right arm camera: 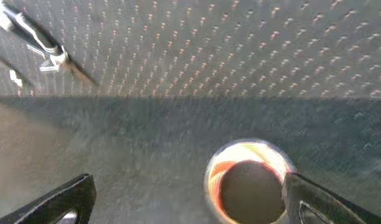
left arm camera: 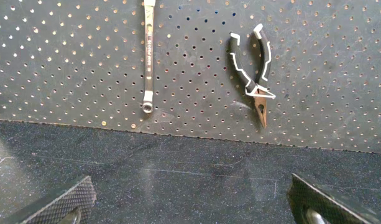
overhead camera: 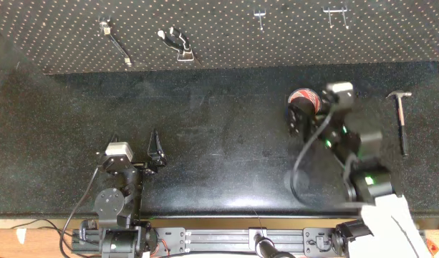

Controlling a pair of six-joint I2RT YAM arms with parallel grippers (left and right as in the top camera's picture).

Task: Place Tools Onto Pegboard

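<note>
A wrench [overhead camera: 115, 43] and black-and-white pliers [overhead camera: 176, 44] hang on the pegboard [overhead camera: 226, 43]; in the left wrist view the wrench [left arm camera: 148, 56] and pliers [left arm camera: 255, 68] hang side by side. A hammer [overhead camera: 400, 118] lies on the black mat at the far right. A red-and-black tape roll [overhead camera: 303, 97] sits on the mat. My right gripper [overhead camera: 298, 120] is just in front of it, open, and the tape roll [right arm camera: 249, 183] lies ahead between the fingers, close to one fingertip [right arm camera: 330, 199]. My left gripper [overhead camera: 156, 149] rests open and empty near its base.
Two empty hooks [overhead camera: 260, 14] [overhead camera: 336, 13] stick out of the pegboard's right half. The black mat [overhead camera: 226, 143] is bare between the two arms. A cable [overhead camera: 301, 161] loops off the right arm.
</note>
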